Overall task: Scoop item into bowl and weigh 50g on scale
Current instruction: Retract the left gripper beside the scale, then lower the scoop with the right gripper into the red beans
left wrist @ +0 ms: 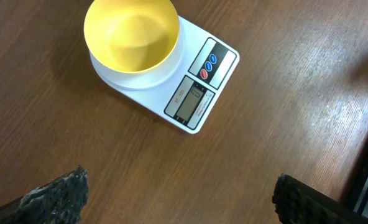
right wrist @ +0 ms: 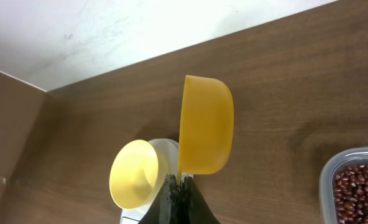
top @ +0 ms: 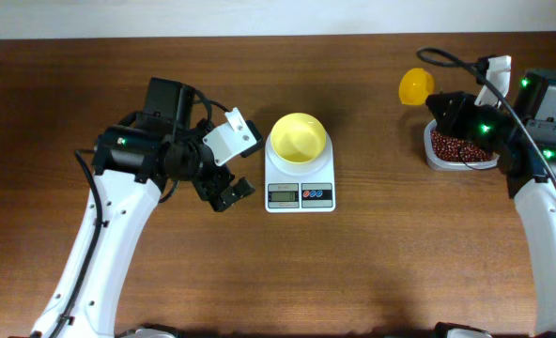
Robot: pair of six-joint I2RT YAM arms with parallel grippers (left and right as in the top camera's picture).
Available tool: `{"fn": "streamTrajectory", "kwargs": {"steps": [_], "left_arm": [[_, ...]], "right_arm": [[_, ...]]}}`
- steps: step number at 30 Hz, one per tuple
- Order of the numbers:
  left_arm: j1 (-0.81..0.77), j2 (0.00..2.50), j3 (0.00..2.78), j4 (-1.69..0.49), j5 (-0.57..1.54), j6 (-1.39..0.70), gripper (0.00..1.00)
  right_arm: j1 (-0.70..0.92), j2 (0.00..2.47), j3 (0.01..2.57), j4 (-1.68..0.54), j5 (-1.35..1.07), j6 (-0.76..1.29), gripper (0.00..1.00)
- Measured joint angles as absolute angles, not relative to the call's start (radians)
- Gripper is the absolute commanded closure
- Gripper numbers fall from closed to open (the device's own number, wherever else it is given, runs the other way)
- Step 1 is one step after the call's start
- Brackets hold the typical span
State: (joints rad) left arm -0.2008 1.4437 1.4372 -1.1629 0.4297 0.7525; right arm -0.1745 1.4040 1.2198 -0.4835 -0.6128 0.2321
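The pale-yellow bowl (top: 298,138) sits empty on the white scale (top: 300,184) at the table's middle; both show in the left wrist view, bowl (left wrist: 132,35), scale (left wrist: 199,84). My left gripper (top: 229,194) is open and empty just left of the scale, its fingers (left wrist: 181,199) spread wide above bare wood. My right gripper (right wrist: 179,190) is shut on the handle of a bright-yellow scoop (right wrist: 204,124), held in the air at the far right (top: 414,85). The reddish-brown beans (top: 452,145) lie in a clear tub (top: 435,160) under the right arm.
The tub of beans also shows at the right wrist view's lower right (right wrist: 352,186). A pale wall edge (right wrist: 109,31) runs behind the table. The bowl and scale appear beyond the scoop (right wrist: 134,174).
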Motion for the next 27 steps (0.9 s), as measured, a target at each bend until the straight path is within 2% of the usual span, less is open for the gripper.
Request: {"fn": "streamTrajectory", "kwargs": {"steps": [21,27], "left_arm": [[-0.201,1.444,1.437,-1.162,0.43,0.76,0.01],[-0.201,1.444,1.437,-1.162,0.43,0.76,0.01]], "right_arm": [[-0.175,1.404,1.22,-0.49,-0.613,0.18,0.96],[-0.175,1.404,1.22,-0.592,-0.553,0.128,0.96]]}}
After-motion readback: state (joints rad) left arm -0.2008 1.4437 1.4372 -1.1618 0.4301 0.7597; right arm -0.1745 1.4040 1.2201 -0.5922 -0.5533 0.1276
